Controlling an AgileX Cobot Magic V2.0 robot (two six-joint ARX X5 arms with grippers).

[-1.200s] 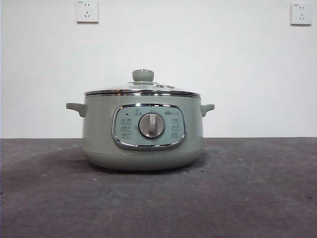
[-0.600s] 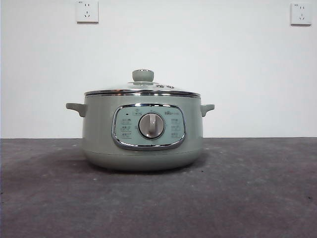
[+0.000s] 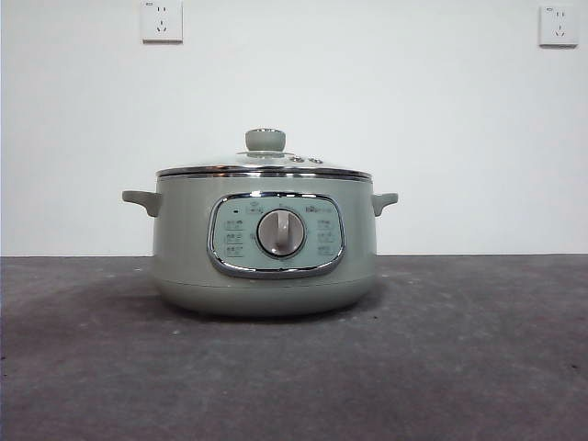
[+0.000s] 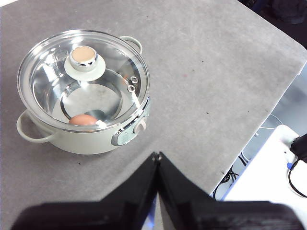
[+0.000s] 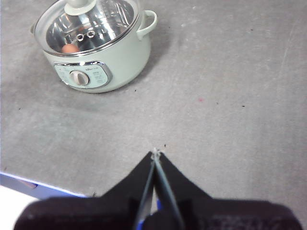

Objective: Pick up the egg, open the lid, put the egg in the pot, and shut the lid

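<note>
I see the egg (image 4: 82,119) inside the pot (image 3: 265,266), lid (image 3: 265,165) seated, centre frame. My left gripper (image 4: 157,155) and right gripper (image 5: 155,153) hang pressed together, empty, well apart from it.

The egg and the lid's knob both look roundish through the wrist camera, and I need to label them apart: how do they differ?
The small brown-orange oval egg lies inside the sage-green pot, under the glass; the sage-green round knob stands on top of the clear glass lid. The egg is plain brown-orange all over; the knob is green with a tan top. Neither is touched by a gripper.
</note>
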